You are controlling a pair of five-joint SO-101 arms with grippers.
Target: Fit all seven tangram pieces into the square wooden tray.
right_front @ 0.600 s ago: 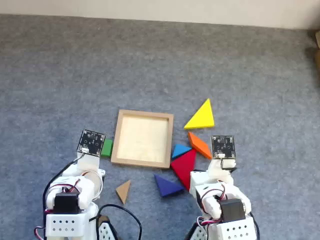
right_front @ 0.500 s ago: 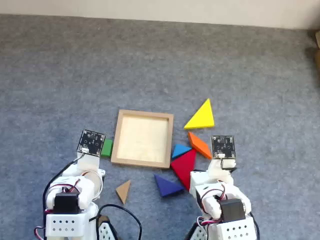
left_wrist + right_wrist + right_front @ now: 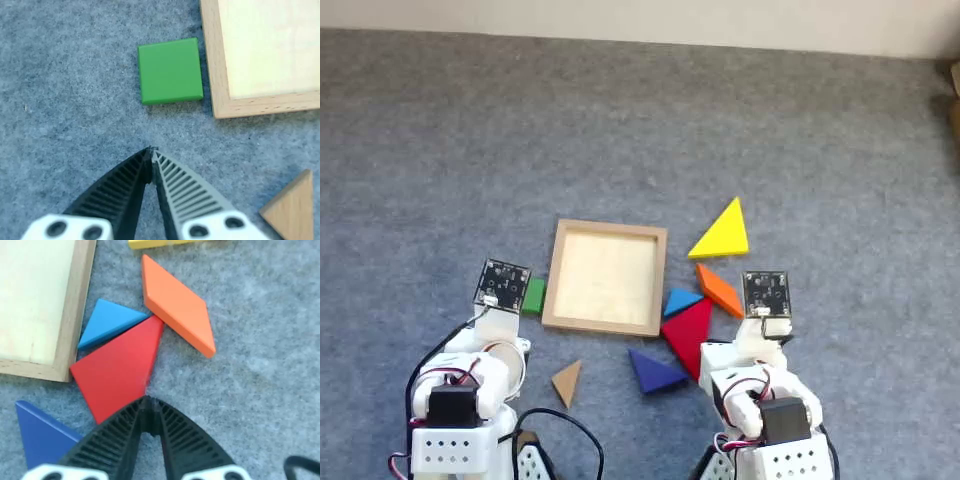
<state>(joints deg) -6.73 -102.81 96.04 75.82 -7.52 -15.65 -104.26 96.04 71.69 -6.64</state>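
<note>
The square wooden tray (image 3: pixel 560 272) lies with nothing in it in the middle of the grey carpet. A green square (image 3: pixel 170 70) sits just off its left edge, a tan triangle (image 3: pixel 566 380) in front of it. Off the tray's right side lie a yellow triangle (image 3: pixel 724 232), an orange parallelogram (image 3: pixel 178 304), a light blue triangle (image 3: pixel 109 321), a red triangle (image 3: pixel 118 370) and a dark blue triangle (image 3: pixel 653 371). My left gripper (image 3: pixel 151 151) is shut, just short of the green square. My right gripper (image 3: pixel 148 401) is shut over the red triangle's edge.
Open carpet stretches beyond the tray to a pale wall edge (image 3: pixel 640 20) at the back. Both arm bases (image 3: pixel 455 430) stand at the near edge. A black cable (image 3: pixel 300 467) shows by the right gripper.
</note>
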